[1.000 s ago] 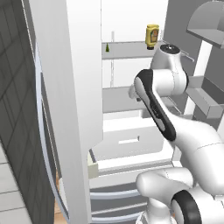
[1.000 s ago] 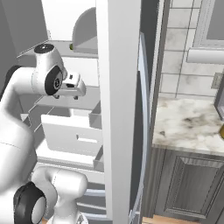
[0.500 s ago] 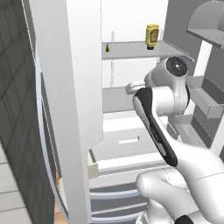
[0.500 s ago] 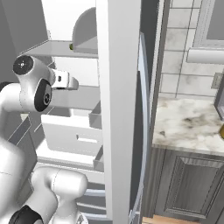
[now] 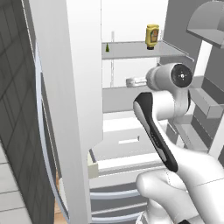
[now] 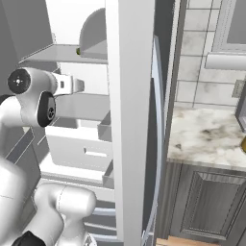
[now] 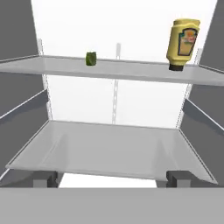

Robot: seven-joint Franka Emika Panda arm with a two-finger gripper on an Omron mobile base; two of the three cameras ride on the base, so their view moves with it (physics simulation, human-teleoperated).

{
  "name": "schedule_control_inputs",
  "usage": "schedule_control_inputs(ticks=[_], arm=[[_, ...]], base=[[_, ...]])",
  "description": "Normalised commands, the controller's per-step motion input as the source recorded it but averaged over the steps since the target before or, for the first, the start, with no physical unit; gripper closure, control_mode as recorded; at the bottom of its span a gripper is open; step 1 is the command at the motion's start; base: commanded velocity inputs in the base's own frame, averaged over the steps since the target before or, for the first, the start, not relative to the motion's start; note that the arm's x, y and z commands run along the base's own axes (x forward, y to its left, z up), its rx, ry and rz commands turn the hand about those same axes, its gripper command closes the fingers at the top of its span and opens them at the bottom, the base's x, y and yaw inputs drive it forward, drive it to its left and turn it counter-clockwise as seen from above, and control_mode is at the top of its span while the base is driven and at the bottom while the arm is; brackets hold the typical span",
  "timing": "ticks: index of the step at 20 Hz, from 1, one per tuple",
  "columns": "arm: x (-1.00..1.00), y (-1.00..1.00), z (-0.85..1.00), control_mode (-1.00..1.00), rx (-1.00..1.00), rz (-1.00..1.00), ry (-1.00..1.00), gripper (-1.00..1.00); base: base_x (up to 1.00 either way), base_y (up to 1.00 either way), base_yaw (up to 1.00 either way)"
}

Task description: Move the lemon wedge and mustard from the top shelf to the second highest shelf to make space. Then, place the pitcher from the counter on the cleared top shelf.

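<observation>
The fridge stands open and the white arm reaches into it, its glossy rounded joints level with the gap between the two upper shelves. The gripper (image 7: 113,178) points straight into the cabinet with its jaws spread wide and nothing between them; the two small dark fingertips (image 7: 46,178) sit far apart at the bottom of the hand view.

The top shelf (image 7: 131,72) is a thin, flat grey plate with a pale front edge. On it, towards the right, stands the mustard (image 7: 183,37), a squat yellow bottle resting on its cap, with a red-and-green label. Well apart from it, towards the left on the same plate, is the lemon wedge (image 7: 91,58), a tiny dark olive-green lump. From the left base view both show above the arm: mustard (image 5: 152,36) and wedge (image 5: 107,47).

The second shelf (image 7: 113,151) below is the same smooth grey plate, bare on top. The back wall is plain white with a slotted vertical rail.

To the right of the fridge runs the counter (image 6: 206,137), pale marbled stone with dark veins over dark grey panelled fronts.
</observation>
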Motion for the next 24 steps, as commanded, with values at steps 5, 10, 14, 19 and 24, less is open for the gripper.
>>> schedule_control_inputs(ticks=[5, 10, 14, 19, 24], arm=[[0.00, 0.00, 0.72, -1.00, 0.03, 0.00, -0.16, -1.00], [0.00, 0.00, 0.61, -1.00, 0.02, 0.00, -0.05, -1.00], [0.00, 0.00, 0.47, -1.00, 0.03, 0.00, 0.00, -1.00], [0.04, 0.06, 0.22, -1.00, 0.01, 0.00, 0.01, -1.00], [0.27, 0.04, 0.00, -1.00, 0.04, 0.00, 0.06, -1.00]], base=[[0.00, 0.00, 0.00], [0.00, 0.00, 0.00], [0.00, 0.00, 0.00], [0.00, 0.00, 0.00], [0.00, 0.00, 0.00]])
